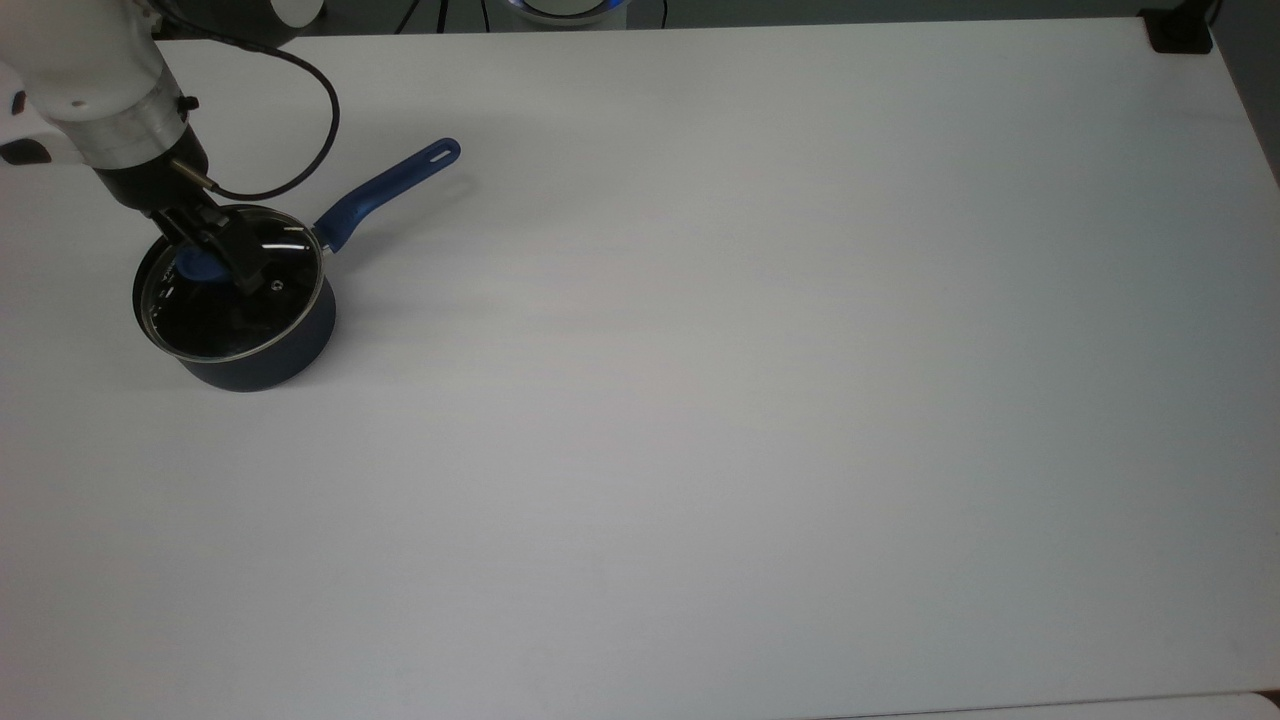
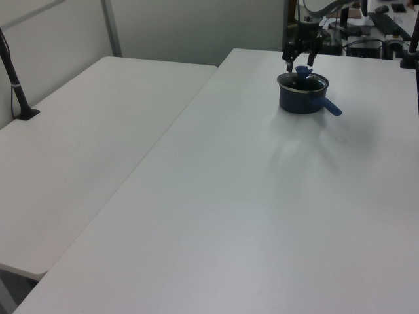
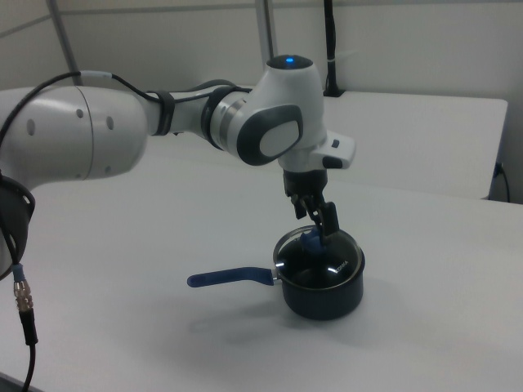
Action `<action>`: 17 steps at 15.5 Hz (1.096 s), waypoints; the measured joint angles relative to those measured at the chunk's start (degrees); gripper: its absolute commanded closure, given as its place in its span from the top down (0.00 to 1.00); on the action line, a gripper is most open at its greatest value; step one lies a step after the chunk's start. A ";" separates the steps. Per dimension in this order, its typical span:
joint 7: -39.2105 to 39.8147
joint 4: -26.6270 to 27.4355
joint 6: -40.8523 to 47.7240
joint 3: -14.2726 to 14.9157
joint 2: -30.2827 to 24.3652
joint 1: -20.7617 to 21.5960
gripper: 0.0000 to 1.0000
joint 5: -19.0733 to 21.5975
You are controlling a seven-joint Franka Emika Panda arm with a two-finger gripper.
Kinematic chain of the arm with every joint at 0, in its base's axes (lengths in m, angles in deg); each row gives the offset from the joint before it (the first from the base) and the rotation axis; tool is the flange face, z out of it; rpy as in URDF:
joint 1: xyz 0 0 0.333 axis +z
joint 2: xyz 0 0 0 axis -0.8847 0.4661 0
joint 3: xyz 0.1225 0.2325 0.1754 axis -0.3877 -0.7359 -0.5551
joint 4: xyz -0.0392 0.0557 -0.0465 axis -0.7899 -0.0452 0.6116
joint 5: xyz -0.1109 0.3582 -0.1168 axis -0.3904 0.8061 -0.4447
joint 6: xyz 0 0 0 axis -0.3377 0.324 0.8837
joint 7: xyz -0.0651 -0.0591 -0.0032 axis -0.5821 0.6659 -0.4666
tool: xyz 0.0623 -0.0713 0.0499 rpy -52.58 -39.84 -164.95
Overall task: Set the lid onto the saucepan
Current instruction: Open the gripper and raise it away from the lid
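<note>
White table (image 1: 700,400) all round, and the saucepan (image 1: 262,358) is the landmark: its blue handle (image 1: 385,192) sticks out toward the top view's upper right. Glass lid (image 1: 235,305) sits flat on its rim. Just above the lid's knob (image 2: 302,70) hangs the gripper (image 2: 300,61), fingers spread apart, holding nothing.

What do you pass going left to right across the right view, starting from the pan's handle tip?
Long blue handle of the saucepan → small dark navy round saucepan, with the round clear glass lid lying on its rim and the gripper just above the lid's blue knob → bare white table.
</note>
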 measured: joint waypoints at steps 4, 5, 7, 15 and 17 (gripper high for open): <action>0.02 -0.62 3.06 -1.02 -2.58 1.04 1.00 0.00; 0.02 -0.75 4.65 -1.16 -3.55 1.87 1.00 0.00; 0.02 -0.86 8.17 -1.30 -5.91 4.46 1.00 0.00; 0.02 -0.94 27.79 -1.55 -14.47 19.03 1.00 -4.62; 2.79 -0.91 29.51 -1.58 -16.05 21.46 1.00 -4.91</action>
